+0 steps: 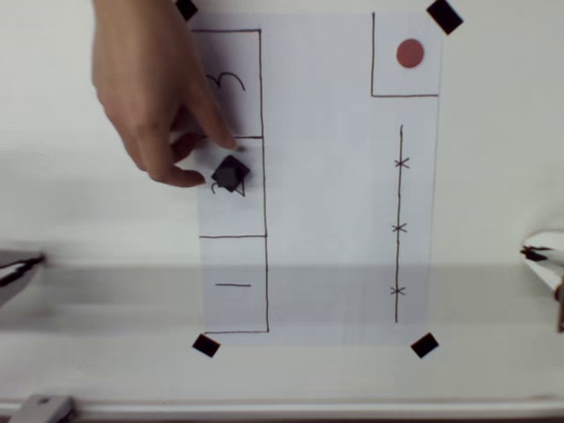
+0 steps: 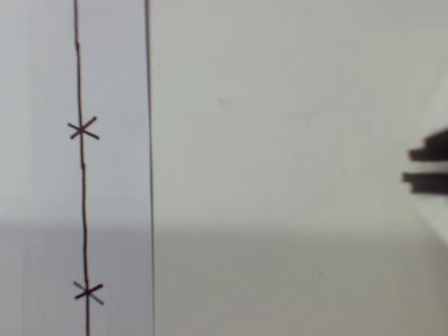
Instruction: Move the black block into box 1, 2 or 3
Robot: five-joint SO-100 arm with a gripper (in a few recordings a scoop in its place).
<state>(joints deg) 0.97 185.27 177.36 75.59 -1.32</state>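
Inside the pen-outlined paper rectangle marked 2 (image 1: pixel 254 211), in the overhead view, sits the small matte black cube (image 1: pixel 231 173), resting on the numeral near the top line, with a person's hand (image 1: pixel 150 84) touching or just beside it. The robot's gripper (image 1: pixel 542 256) is a blurred sliver at the right edge, well apart; whether its jaws are spread I cannot tell. The fingers might nudge the cube over the line towards the rectangle above.

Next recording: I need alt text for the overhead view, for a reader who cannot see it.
A person's hand reaches in from the top left, fingertips beside the black block, which sits in the middle box of three pen-outlined rectangles down the left side of a white paper sheet. The sheet's right side has a red dot in a square and a line with three crosses.
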